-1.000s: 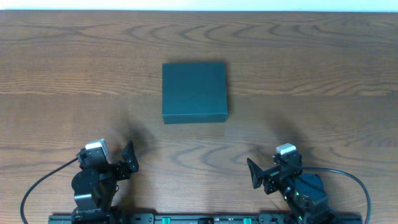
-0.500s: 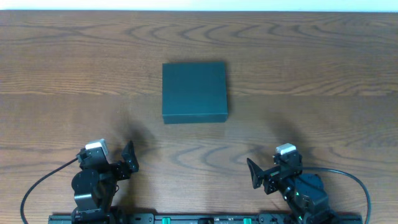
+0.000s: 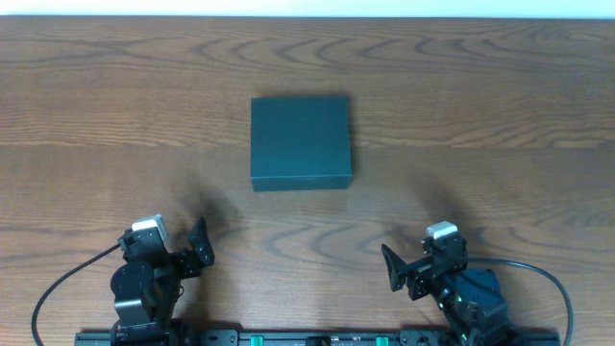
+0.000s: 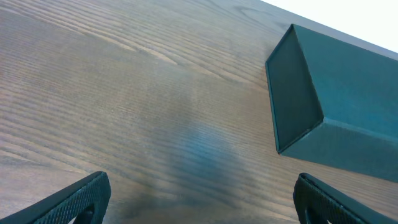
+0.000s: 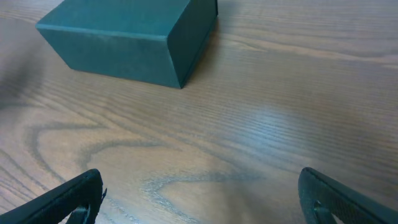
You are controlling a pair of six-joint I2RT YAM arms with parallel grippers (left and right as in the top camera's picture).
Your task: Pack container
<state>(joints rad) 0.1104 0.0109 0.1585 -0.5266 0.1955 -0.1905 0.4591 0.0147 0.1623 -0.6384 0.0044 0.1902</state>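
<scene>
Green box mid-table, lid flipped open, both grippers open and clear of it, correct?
No: the overhead view shows the green box shut, not flipped open. The left gripper and right gripper are open and clear of it.

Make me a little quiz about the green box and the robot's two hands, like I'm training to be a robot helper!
1. Fill the gap: the left hand and the right hand both stand wide ___.
2. What is holding the dark green square cardboard box? A) the left hand B) the right hand C) nothing; it sits alone on the brown wooden table.
3. True or false: the box's lid is flipped up.
Key: 1 open; 2 C; 3 false.
</scene>
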